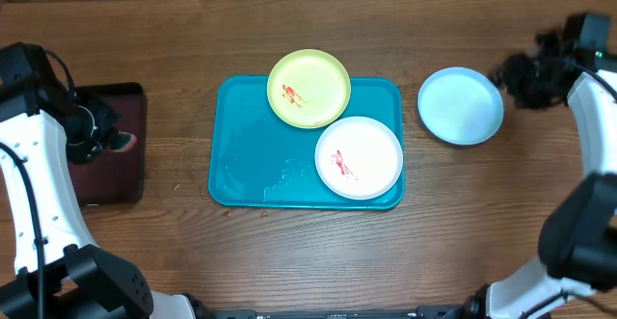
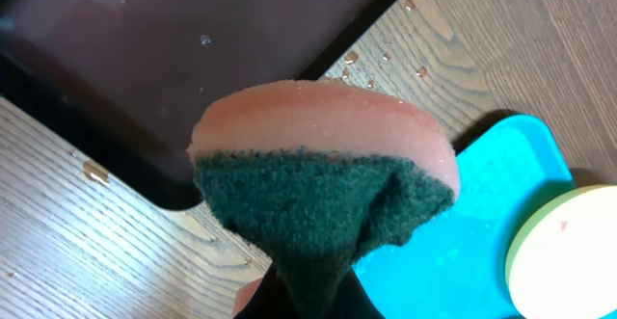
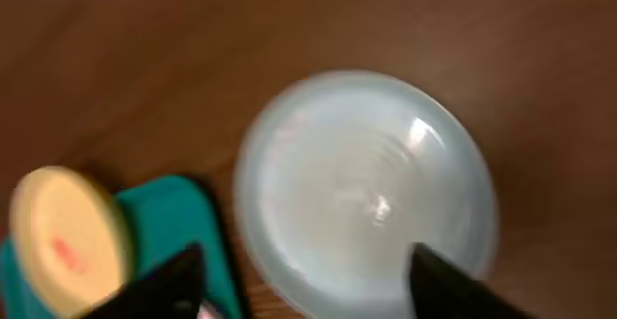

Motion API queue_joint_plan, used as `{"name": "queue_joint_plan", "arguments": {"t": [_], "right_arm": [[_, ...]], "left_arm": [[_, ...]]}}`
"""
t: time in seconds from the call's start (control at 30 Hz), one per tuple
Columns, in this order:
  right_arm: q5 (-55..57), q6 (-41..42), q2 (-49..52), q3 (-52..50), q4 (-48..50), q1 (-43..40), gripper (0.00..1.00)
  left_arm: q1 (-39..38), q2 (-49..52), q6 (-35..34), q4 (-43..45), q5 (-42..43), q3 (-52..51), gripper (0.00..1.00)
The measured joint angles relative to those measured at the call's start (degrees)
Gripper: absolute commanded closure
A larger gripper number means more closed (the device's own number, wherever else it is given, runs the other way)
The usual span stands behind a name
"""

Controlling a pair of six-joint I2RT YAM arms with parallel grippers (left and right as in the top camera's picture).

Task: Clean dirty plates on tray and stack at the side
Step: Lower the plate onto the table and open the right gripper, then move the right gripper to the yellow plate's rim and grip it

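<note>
The turquoise tray (image 1: 246, 155) lies at the table's middle. The yellow-green plate (image 1: 308, 89) sits on its far edge and the white plate (image 1: 359, 157) at its right end, both with red smears. The light blue plate (image 1: 461, 105) lies on the wood to the right of the tray, with no smear showing. My left gripper (image 1: 114, 138) is shut on a pink and green sponge (image 2: 323, 184) above the dark tray. My right gripper (image 1: 525, 78) is open and empty, just right of the blue plate (image 3: 366, 189), its fingers (image 3: 308, 280) spread above it.
The dark maroon tray (image 1: 111, 146) lies at the far left, also in the left wrist view (image 2: 193, 59), with water drops on the wood beside it. A few water drops lie near the turquoise tray's front edge.
</note>
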Motion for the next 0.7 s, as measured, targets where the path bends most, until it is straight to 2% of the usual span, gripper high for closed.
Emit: {"name": "queue_joint_plan", "arguments": {"t": [0.17,0.37,0.53,0.7], "right_arm": [[-2.7,-5.4,-4.2,2.1,6.4,12.2,0.13],[4.0,-9.7,1.5,2.1,13.8,26.0,0.12],[9.8,-10.6,9.0,2.1,19.5,31.9,0.13],[11.9,-10.0,16.5,2.1,23.3,33.7,0.24]], "left_arm": [[-2.0,0.0,0.0,1.6,0.0,-0.5,0.96],[-4.7,0.0,1.1,3.0,0.0,-2.2,0.96],[-6.1,0.0,1.6,3.4,0.0,-2.6,0.96],[-6.3,0.0,1.7,4.2,0.0,-2.7,0.96]]}}
